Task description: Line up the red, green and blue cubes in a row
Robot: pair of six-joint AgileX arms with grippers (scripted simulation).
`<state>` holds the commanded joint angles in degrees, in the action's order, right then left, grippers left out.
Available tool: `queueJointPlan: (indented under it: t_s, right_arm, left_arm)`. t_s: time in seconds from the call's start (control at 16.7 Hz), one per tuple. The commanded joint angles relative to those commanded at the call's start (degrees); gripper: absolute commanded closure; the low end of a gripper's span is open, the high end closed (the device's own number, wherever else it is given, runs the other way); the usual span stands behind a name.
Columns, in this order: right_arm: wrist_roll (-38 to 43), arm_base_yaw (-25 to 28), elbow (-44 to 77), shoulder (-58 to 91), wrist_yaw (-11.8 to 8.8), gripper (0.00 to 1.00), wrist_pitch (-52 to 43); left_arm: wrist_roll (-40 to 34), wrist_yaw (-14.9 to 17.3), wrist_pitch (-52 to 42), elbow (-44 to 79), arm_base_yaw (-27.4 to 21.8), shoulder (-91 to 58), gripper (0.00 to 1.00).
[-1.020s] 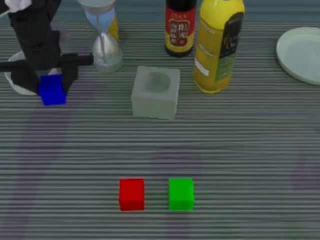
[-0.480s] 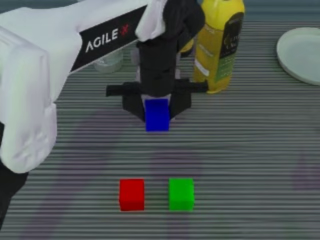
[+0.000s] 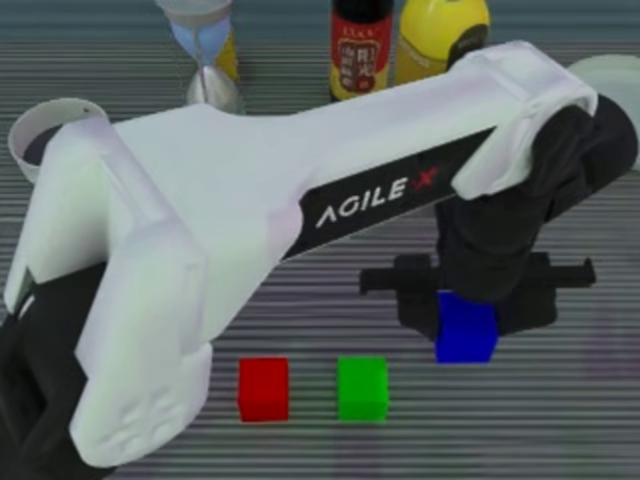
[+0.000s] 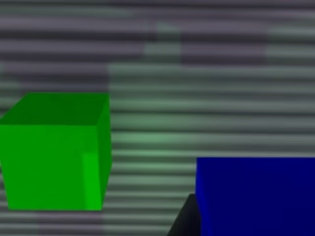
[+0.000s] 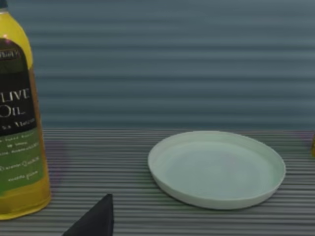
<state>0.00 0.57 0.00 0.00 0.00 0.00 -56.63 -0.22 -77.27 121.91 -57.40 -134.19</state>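
Striped table [image 3: 300, 330] with red cube [image 3: 263, 388], green cube [image 3: 362, 387]

Left gripper [image 3: 466, 318] holds the blue cube [image 3: 466, 334] just right of the green cube [image 3: 362, 388]; red cube [image 3: 263, 388] sits leftmost.

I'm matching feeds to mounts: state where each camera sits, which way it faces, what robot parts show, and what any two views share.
Top view: above the table, looking down; the white left arm reaches across, its left gripper holding the blue cube right of the red cube and green cube.
Left wrist view: on the left arm, facing the striped table; a dark finger tip shows under the blue cube.
Right wrist view: on the parked right arm, facing a plate and olive oil bottle; one dark finger tip shows.
Shared: top and left wrist views show the green and blue cubes.
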Motion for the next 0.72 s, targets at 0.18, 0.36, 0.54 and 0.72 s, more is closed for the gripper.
queueJointPlan:
  t_s: [0.18,0.36,0.54,0.72]
  right_arm:
    - [0.0,0.0,0.0,0.0,0.0,0.0,0.0]
    - [0.0,0.0,0.0,0.0,0.0,0.0,0.0]
    - [0.0,0.0,0.0,0.0,0.0,0.0,0.0]
    - [0.0,0.0,0.0,0.0,0.0,0.0,0.0]
  left_arm:
    - [-0.06,0.0,0.0,0.02,-0.06,0.0,1.0]
    - [0.22,0.02,1.07,-1.13,0.04,0.01,1.0]
    - [0.13,0.03,6.69,-5.95,0.04,-0.6,1.0]
    - [0.0,0.03,13.11,-11.41,0.0,-1.39,1.0]
